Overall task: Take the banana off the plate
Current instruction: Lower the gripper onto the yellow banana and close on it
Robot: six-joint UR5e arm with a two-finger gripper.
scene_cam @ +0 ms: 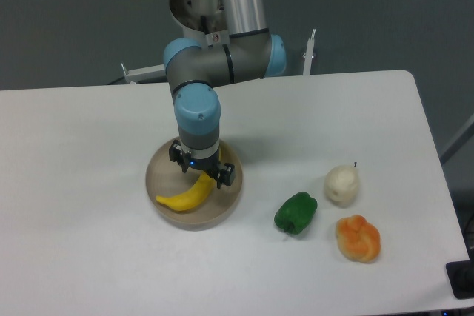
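Note:
A bright yellow banana (184, 195) lies curved across the round beige plate (226, 200) at the table's left centre. My gripper (200, 174) hangs straight down over the plate, directly above the banana's upper right end. Its dark fingers (225, 175) stand spread on either side of that end, so it is open. The banana's upper tip peeks out to the right of the gripper body. The lower left tip rests near the plate's front left rim.
A green pepper (295, 212) sits right of the plate. Further right are a white pear-shaped fruit (342, 184) and a lumpy orange fruit (358, 238). The arm's base stands behind the plate at the table's far edge.

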